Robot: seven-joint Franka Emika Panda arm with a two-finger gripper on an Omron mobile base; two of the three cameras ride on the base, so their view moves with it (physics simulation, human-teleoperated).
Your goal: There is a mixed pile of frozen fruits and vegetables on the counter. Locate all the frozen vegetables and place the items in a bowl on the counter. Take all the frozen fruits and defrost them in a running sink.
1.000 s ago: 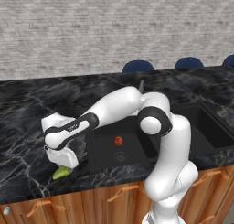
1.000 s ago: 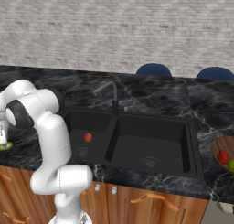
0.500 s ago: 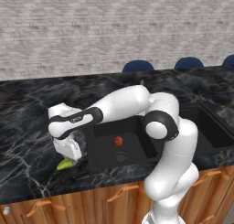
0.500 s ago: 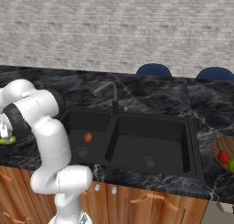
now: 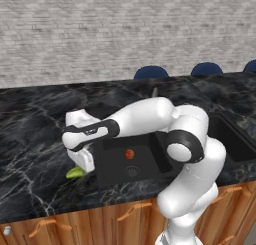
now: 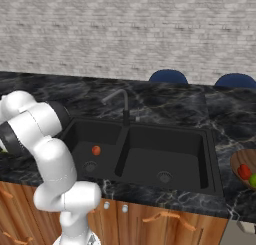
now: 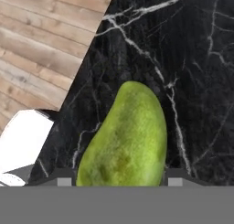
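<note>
Small lettering shows on the arm's black band as the gripper (image 5: 80, 165) pinches the yellow-green fruit (image 7: 123, 138) above the counter's (image 5: 30, 139) front edge, left of the sink (image 5: 127, 161).

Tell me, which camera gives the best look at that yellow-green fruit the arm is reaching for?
The hand view. The yellow-green fruit sits large and close against the black counter, its shape and skin plain. In the left base view it is just a small green tip poking out under the gripper. In the right base view, the arm blocks it.
</note>
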